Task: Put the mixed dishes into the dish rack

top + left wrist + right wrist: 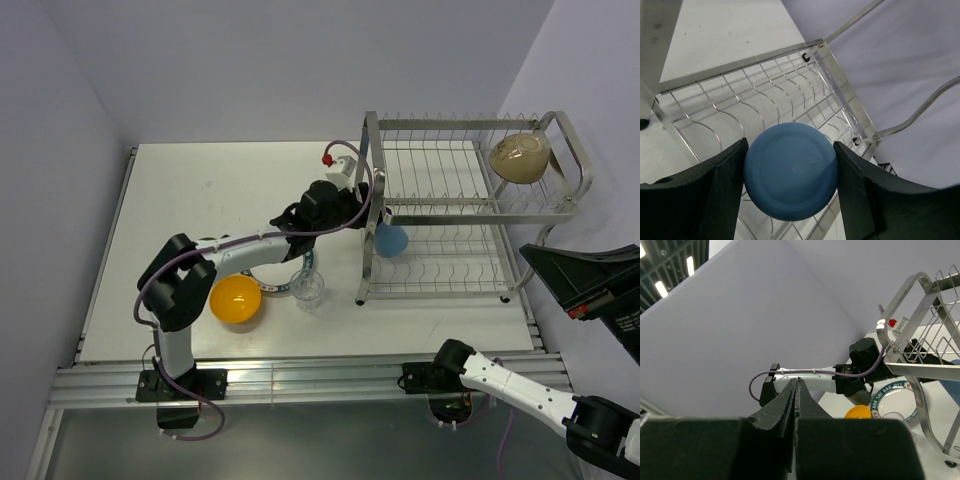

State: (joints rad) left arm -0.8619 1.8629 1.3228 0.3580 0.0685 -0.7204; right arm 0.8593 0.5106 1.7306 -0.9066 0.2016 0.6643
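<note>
My left gripper [372,228] is shut on the light blue tumbler [391,240], holding it at the left end of the dish rack [450,215], at its lower tier. In the left wrist view the fingers [727,175] clamp the tumbler's [790,172] sides above the lower wire shelf [765,90]. The beige bowl [520,157] rests on the upper tier at the right. The orange bowl [236,299], the clear glass [308,289] and the teal-rimmed plate [283,287], partly under my left arm, sit on the table. The dark mug is partly hidden. My right gripper [796,385] is shut and empty high up at the right, beside the rack.
My right gripper [590,275] sticks in from the right beside the rack. The rack's curved handle [910,300] rises close in front of the right wrist camera. Walls close off the table at the back and right.
</note>
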